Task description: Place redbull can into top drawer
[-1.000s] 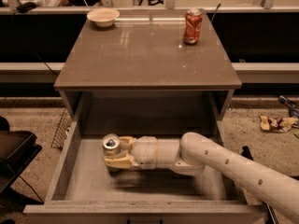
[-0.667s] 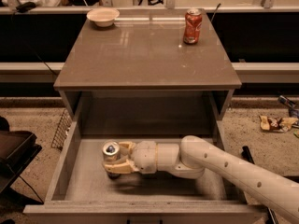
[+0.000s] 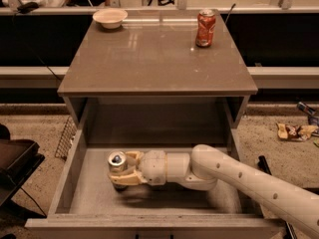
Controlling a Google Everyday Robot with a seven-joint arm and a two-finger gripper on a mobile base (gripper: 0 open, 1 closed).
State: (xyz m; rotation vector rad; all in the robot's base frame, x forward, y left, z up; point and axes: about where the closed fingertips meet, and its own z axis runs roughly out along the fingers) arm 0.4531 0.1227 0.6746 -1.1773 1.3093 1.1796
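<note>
The top drawer (image 3: 89, 203) stands pulled open below the cabinet top, a wide shallow grey box. The redbull can (image 3: 117, 164) is inside it at the left-centre, upright, with its shiny top facing up and its base at or just above the drawer floor. My gripper (image 3: 121, 168) reaches in from the right on the cream arm, and its fingers (image 3: 125, 177) are opening around the can's sides.
On the cabinet top (image 3: 149, 59) a red soda can (image 3: 205, 28) stands at the back right and a white bowl (image 3: 109, 17) at the back left. A wire rack (image 3: 65, 138) leans left of the drawer. Litter (image 3: 295, 130) lies on the floor at right.
The gripper with the can has shifted slightly forward and lower inside the drawer. The can stays upright as the gripper opens.
</note>
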